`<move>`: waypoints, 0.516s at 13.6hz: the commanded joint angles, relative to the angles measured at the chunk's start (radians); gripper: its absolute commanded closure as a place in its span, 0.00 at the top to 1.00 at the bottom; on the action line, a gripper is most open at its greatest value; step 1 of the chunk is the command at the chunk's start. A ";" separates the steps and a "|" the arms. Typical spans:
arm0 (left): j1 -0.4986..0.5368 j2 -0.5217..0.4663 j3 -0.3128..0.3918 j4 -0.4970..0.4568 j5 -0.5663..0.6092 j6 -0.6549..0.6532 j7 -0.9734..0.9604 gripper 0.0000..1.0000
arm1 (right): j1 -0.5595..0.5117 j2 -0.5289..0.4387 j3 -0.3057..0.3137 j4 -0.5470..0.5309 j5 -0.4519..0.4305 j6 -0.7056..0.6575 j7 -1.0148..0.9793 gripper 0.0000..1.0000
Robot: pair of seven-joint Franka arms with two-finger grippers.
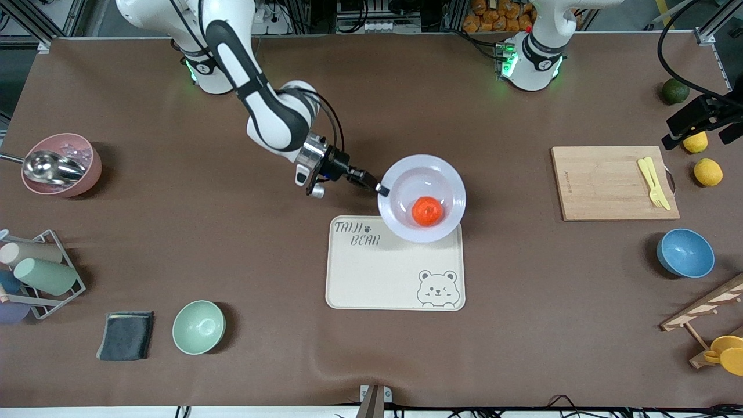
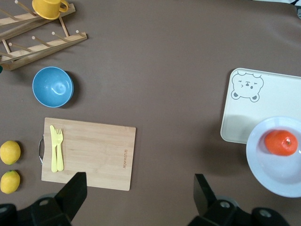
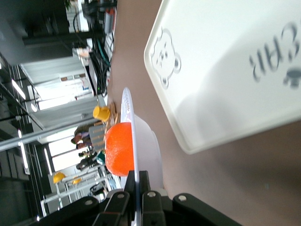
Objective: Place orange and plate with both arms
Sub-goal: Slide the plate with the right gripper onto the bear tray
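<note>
The pale plate (image 1: 422, 197) hangs slightly tilted over the cream bear-print tray's (image 1: 395, 273) corner nearest the robots. The orange (image 1: 428, 211) lies in its centre. My right gripper (image 1: 380, 187) is shut on the plate's rim on the side toward the right arm's end. In the right wrist view the fingers (image 3: 138, 176) pinch the thin rim of the plate (image 3: 148, 141), with the orange (image 3: 120, 148) just past them and the tray (image 3: 221, 70) below. My left gripper (image 1: 699, 138) waits open and holding nothing, high over the left arm's end of the table. Its view shows the plate (image 2: 277, 157) and orange (image 2: 281, 142).
A wooden cutting board (image 1: 614, 183) with a yellow fork (image 1: 653, 182), two lemons (image 1: 708, 172), a dark green fruit (image 1: 675, 91) and a blue bowl (image 1: 685, 252) sit toward the left arm's end. A pink bowl (image 1: 61, 165), cup rack (image 1: 40, 273), cloth (image 1: 125, 335) and green bowl (image 1: 198, 327) lie toward the right arm's end.
</note>
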 commanded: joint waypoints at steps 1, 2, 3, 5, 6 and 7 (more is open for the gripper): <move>-0.007 -0.009 0.011 -0.012 -0.009 0.002 0.021 1.00 | -0.059 0.086 0.011 0.084 -0.028 0.002 -0.025 0.00; -0.007 -0.009 0.011 -0.012 -0.012 0.000 0.019 1.00 | -0.076 0.118 0.011 0.113 -0.041 0.002 -0.028 0.00; -0.006 -0.009 0.013 -0.010 -0.013 0.002 0.021 1.00 | -0.087 0.153 0.011 0.140 -0.055 0.002 -0.033 0.00; -0.005 -0.009 0.013 -0.010 -0.009 0.002 0.021 1.00 | -0.094 0.207 0.011 0.176 -0.062 0.002 -0.057 0.00; -0.005 -0.007 0.013 -0.010 -0.012 0.002 0.021 1.00 | -0.096 0.224 0.011 0.187 -0.061 0.004 -0.068 0.00; -0.005 -0.007 0.013 -0.010 -0.012 0.002 0.021 1.00 | -0.096 0.236 0.011 0.191 -0.061 0.004 -0.068 0.00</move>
